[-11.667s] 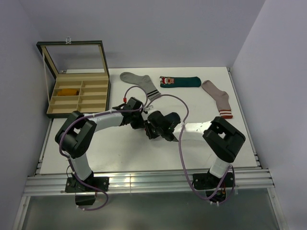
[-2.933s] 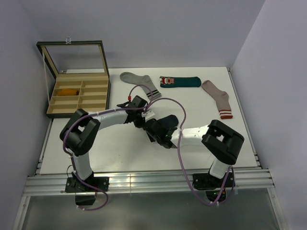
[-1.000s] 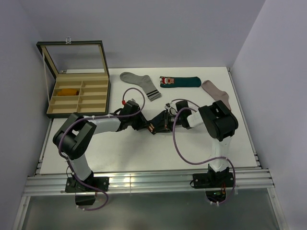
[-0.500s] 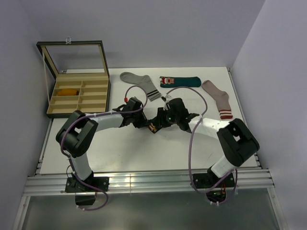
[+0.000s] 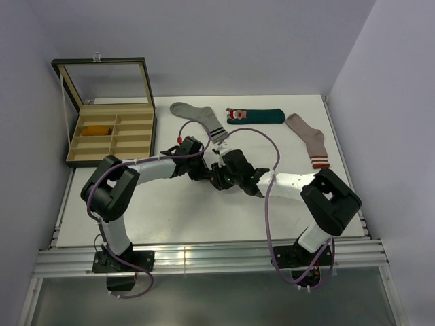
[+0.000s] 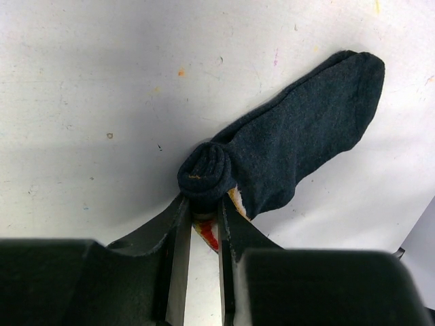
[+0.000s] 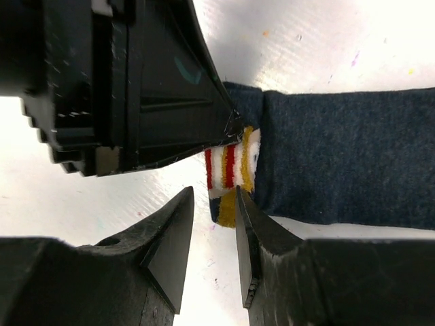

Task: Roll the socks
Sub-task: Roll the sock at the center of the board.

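Now, with your left claw (image 6: 202, 207) clenched on the rolled navy sock (image 6: 299, 136), close your parted right claw (image 7: 213, 197) on the striped cuff (image 7: 228, 166) at twelve o'clock.

The white counter (image 5: 204, 217) carries an open-lidded wooden case (image 5: 112, 136) at its far left. Right of the case lie a grey sock (image 5: 197, 117), then a dark teal sock (image 5: 255, 116), and farthest a pinkish-beige sock (image 5: 309, 140). A partly rolled navy sock (image 6: 306, 129) lies right of the case, nearer.
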Controlling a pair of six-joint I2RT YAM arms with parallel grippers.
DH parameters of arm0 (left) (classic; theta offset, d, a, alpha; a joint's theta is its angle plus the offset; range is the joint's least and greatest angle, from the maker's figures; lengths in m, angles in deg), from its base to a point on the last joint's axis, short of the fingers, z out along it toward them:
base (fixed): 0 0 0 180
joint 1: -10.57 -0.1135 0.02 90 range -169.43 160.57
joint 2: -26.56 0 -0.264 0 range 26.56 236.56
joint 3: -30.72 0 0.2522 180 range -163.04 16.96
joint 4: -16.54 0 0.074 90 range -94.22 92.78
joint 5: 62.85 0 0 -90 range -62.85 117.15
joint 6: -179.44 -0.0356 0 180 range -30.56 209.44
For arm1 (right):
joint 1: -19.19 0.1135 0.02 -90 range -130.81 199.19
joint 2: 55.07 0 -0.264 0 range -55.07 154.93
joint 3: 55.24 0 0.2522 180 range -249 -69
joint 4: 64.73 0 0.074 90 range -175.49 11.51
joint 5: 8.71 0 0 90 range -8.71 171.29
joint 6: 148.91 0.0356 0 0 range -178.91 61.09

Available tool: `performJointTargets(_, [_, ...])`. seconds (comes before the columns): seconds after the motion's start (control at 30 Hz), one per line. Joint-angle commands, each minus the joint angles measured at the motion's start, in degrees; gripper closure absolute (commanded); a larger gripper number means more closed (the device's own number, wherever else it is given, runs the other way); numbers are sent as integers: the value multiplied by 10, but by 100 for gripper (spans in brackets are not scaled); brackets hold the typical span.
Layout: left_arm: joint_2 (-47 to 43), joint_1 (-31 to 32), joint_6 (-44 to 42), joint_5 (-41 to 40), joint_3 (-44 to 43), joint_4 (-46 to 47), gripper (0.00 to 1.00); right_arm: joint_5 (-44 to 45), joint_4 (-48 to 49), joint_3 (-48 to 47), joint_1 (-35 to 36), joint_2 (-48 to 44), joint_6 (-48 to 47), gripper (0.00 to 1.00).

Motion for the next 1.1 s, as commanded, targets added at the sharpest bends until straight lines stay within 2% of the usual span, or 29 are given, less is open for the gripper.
performJointTargets(0.0, [22,0,-27,-16,-4,-59,87,34,27,7,12,15,-21,62])
performJointTargets(0.27, [26,-1,-33,-11,-21,-71,86,37,-15,-14,33,62,-25,60])
performJointTargets(0.4, [22,-4,-32,-5,-23,-70,83,70,-47,-29,41,88,-15,58])
performJointTargets(0.5, [21,-10,-32,1,-22,-73,79,88,-66,-45,43,109,-8,56])
performJointTargets(0.67, [11,-20,-28,12,-10,-58,68,121,-109,-70,45,148,1,56])
performJointTargets(0.7, [8,-23,-27,17,-7,-54,66,131,-116,-79,45,155,2,58])
performJointTargets(0.8, [-1,-31,-24,20,1,-51,59,121,-132,-87,44,170,3,72])
performJointTargets(0.83, [-5,-32,-24,20,5,-46,52,111,-136,-87,44,171,3,83])
performJointTargets(0.9, [-21,-38,-18,18,16,-43,44,86,-143,-96,43,170,3,90])
performJointTargets(0.93, [-28,-41,-16,15,21,-35,37,52,-152,-98,42,168,4,97])
performJointTargets(1.07, [-70,-54,5,14,70,-2,28,-29,-181,-123,37,166,8,100])
